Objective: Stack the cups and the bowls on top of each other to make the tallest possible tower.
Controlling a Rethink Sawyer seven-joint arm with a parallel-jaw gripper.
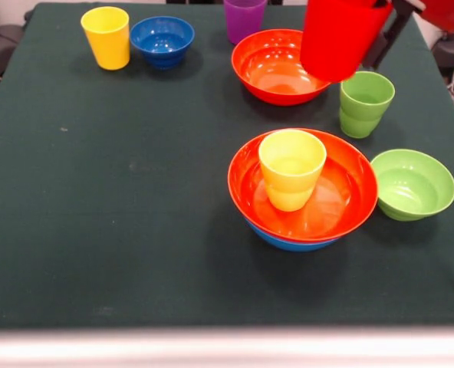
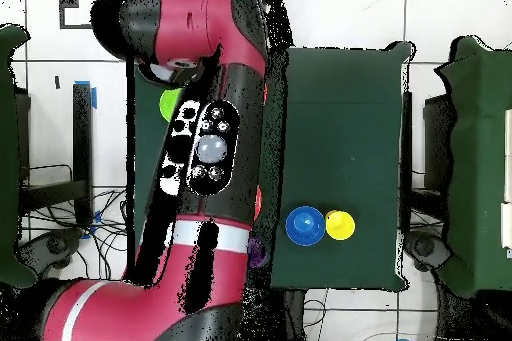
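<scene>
The tower stands at the table's middle right: a large light-blue bowl (image 1: 292,242) carries an orange-red bowl (image 1: 343,201), and the yellow-orange cup (image 1: 291,169) stands upright in it. My gripper (image 1: 381,14) at the top edge is shut on the red cup (image 1: 337,37) and holds it tilted in the air, above the second orange-red bowl's (image 1: 267,70) right rim. Only a dark finger shows beside the cup. In the overhead view the arm (image 2: 205,147) hides the tower and the gripper.
A yellow cup (image 1: 106,37) and a small dark-blue bowl (image 1: 162,40) stand at the far left; both show in the overhead view (image 2: 340,224) (image 2: 305,225). A purple cup (image 1: 245,17) stands at the back. A lime-green cup (image 1: 365,103) and a lime-green bowl (image 1: 412,184) stand right of the tower.
</scene>
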